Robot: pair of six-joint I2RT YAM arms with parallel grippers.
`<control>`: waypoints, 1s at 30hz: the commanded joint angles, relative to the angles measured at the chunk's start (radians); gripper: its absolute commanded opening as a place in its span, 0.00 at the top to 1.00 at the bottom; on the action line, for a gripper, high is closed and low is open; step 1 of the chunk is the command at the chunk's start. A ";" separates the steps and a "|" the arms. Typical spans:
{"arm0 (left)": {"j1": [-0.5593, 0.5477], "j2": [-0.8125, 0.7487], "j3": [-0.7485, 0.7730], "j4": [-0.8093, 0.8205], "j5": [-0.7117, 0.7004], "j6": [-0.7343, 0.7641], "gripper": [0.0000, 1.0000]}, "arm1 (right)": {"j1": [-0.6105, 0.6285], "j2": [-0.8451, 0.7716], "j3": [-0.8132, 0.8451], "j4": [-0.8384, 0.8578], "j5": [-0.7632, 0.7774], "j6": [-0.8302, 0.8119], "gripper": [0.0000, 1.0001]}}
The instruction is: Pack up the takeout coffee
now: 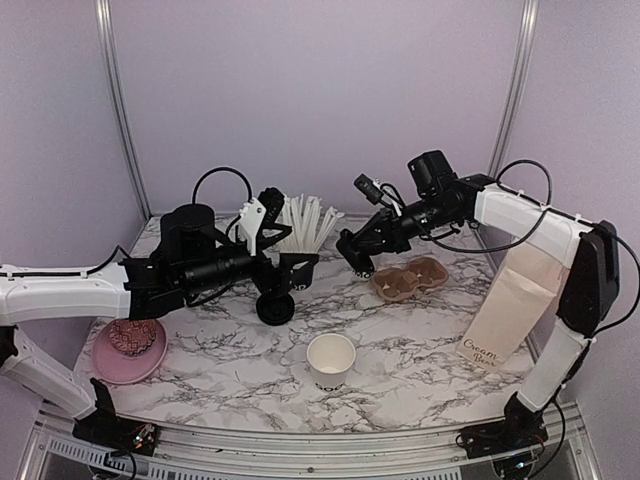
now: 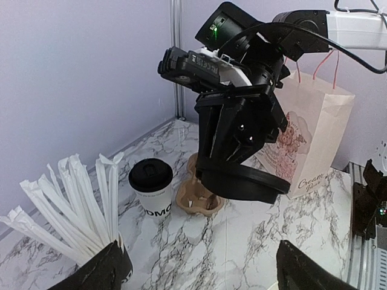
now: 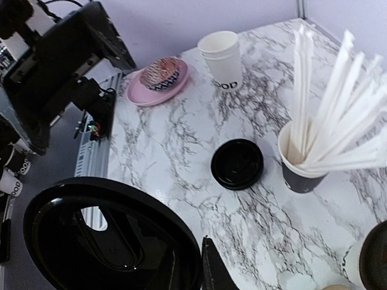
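**Lid held by thin edge, may slip**

I judge the danger to be this: the right claw (image 2: 234, 164) pinches the round black plastic lid (image 2: 251, 185) only at its rim. The lid can therefore tilt or drop, or bump the lidded white paper coffee cup (image 2: 151, 192) if I lower it carelessly. That cup stands just beside the brown pulp cup carrier (image 2: 199, 204), not in it. The right claw is nearly closed on the lid. The left claw (image 2: 205, 273) is wide open and holds nothing.
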State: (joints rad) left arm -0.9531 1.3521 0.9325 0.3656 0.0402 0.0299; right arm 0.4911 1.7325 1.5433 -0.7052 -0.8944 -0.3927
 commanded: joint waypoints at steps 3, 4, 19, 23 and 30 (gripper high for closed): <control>-0.068 0.015 -0.086 0.427 0.022 0.128 0.10 | 0.008 -0.067 -0.039 0.167 -0.324 0.131 0.89; -0.086 0.022 -0.094 0.462 -0.012 0.159 0.10 | 0.009 -0.070 -0.041 0.191 -0.340 0.157 0.89; -0.170 0.204 -0.019 0.634 -0.134 0.387 0.07 | 0.010 -0.094 -0.115 0.436 -0.465 0.387 0.87; -0.173 0.257 0.022 0.659 -0.137 0.396 0.07 | 0.010 -0.095 -0.124 0.449 -0.472 0.420 0.87; -0.174 0.301 0.058 0.692 -0.121 0.386 0.08 | 0.010 -0.095 -0.129 0.460 -0.480 0.429 0.86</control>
State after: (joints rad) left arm -1.1206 1.6337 0.9485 0.9844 -0.0841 0.4099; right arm 0.4953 1.6657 1.4158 -0.2768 -1.3487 0.0170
